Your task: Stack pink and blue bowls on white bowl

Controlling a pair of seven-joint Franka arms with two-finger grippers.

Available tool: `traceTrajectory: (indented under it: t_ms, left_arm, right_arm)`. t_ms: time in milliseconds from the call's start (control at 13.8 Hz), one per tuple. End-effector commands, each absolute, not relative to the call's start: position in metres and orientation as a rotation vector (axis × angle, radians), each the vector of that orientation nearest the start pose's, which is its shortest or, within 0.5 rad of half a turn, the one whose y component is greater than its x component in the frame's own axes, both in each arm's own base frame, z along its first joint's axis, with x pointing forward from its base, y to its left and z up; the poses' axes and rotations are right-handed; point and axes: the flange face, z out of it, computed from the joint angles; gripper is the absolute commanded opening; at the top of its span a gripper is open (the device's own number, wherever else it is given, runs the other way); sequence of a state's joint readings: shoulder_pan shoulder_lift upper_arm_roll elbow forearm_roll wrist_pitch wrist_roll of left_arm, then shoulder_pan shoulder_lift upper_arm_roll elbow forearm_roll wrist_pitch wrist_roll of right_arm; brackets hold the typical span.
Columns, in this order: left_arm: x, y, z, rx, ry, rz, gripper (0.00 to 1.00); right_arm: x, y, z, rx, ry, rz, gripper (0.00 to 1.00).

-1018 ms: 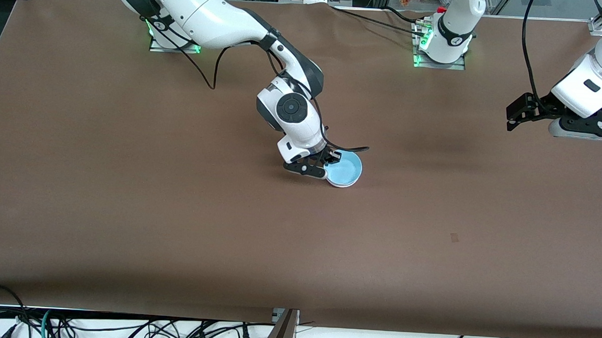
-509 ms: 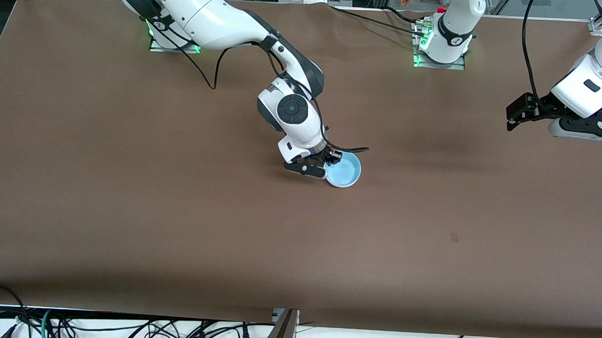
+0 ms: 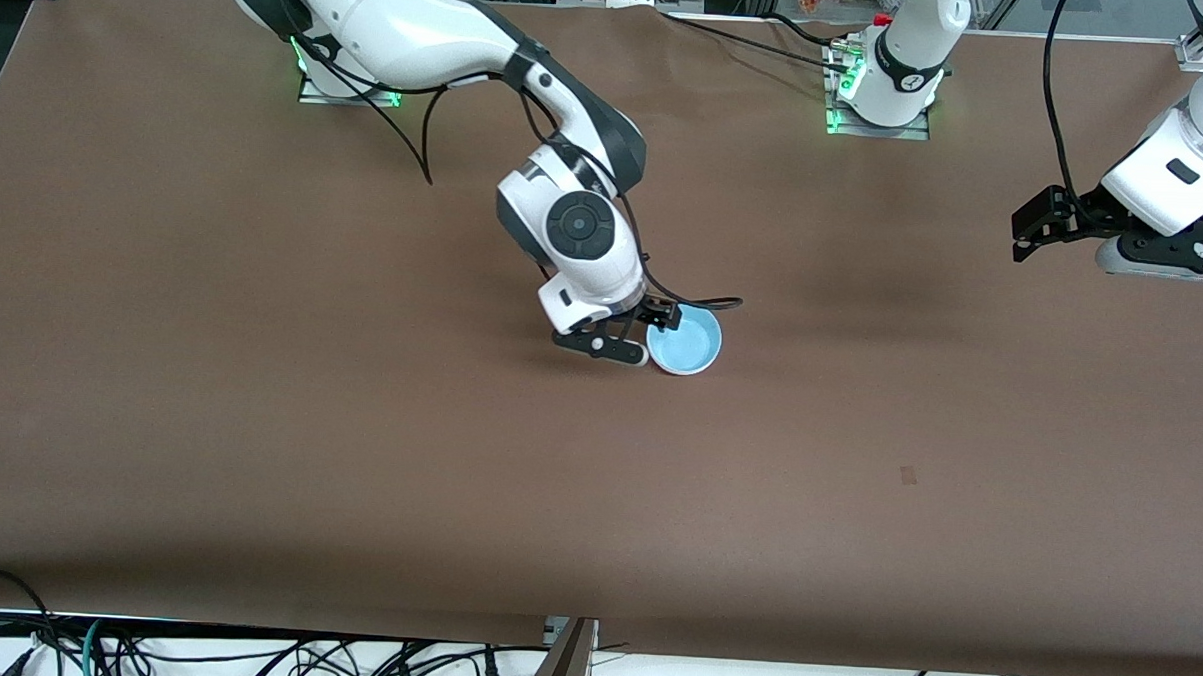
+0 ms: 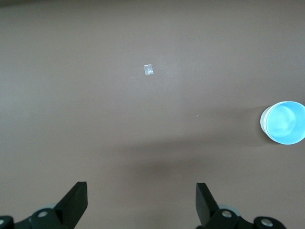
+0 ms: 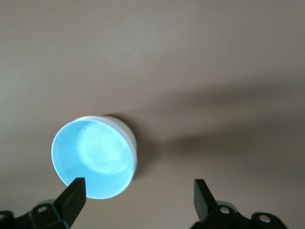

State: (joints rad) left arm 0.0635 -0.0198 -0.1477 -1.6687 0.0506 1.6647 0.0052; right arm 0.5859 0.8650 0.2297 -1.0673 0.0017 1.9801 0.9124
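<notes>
A light blue bowl [image 3: 686,341] sits nested on a white bowl [image 3: 682,370] near the table's middle; only the white bowl's rim and wall show under it. The stack also shows in the right wrist view, blue bowl [image 5: 93,157] and white wall [image 5: 133,141], and in the left wrist view [image 4: 284,122]. The pink bowl is hidden. My right gripper [image 3: 634,331] is open and empty, just above the stack's edge toward the right arm's end; it also shows in the right wrist view [image 5: 138,195]. My left gripper [image 3: 1022,236] is open and empty and waits at the left arm's end; it also shows in its own wrist view [image 4: 141,198].
A small pale patch [image 3: 908,475] lies on the brown table cover, nearer the front camera than the stack; it also shows in the left wrist view [image 4: 148,69]. A black cable [image 3: 708,303] trails from the right wrist beside the bowls.
My right wrist has shifted slightly toward the right arm's end and away from the blue bowl. The bowls stay in place. The left arm has not moved.
</notes>
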Motion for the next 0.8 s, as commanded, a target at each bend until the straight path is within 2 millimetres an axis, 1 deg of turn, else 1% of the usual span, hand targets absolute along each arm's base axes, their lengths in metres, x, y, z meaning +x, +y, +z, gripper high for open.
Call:
traceTrajectory:
  t_ms: [0, 73, 218, 291, 364, 436, 509, 582, 655, 727]
  left_arm:
    - [0.549, -0.043, 0.600, -3.092, 0.159, -0.021, 1.00]
    - [0.549, -0.043, 0.600, -3.092, 0.159, -0.021, 1.00]
    - [0.549, -0.043, 0.600, -3.092, 0.157, -0.021, 1.00]
    - [0.549, -0.043, 0.600, -3.092, 0.159, -0.021, 1.00]
    - [0.549, -0.043, 0.599, -3.092, 0.159, -0.019, 1.00]
    - [0.549, -0.043, 0.600, -3.092, 0.159, -0.021, 1.00]
    - [0.549, -0.043, 0.600, -3.092, 0.159, -0.021, 1.00]
    - [0.549, -0.043, 0.600, -3.092, 0.157, -0.021, 1.00]
    - [0.549, -0.043, 0.600, -3.092, 0.159, -0.021, 1.00]
    - [0.549, -0.043, 0.600, -3.092, 0.157, -0.021, 1.00]
  right_arm:
    - [0.604, 0.468, 0.358, -2.995, 0.111, 0.170, 1.00]
    - [0.615, 0.443, 0.377, -3.002, 0.036, 0.174, 1.00]
    - [0.635, 0.389, 0.407, -3.014, -0.117, 0.190, 1.00]
    - [0.637, 0.363, 0.422, -3.032, -0.178, 0.211, 1.00]
    - [0.637, 0.331, 0.431, -3.049, -0.246, 0.252, 1.00]
    - [0.640, 0.291, 0.441, -3.049, -0.329, 0.257, 1.00]
    - [0.638, 0.262, 0.455, -3.044, -0.402, 0.252, 1.00]
    - [0.634, 0.233, 0.472, -3.062, -0.396, 0.266, 1.00]
    - [0.633, 0.212, 0.485, -3.084, -0.353, 0.281, 1.00]
    - [0.629, 0.198, 0.503, -3.094, -0.334, 0.272, 1.00]
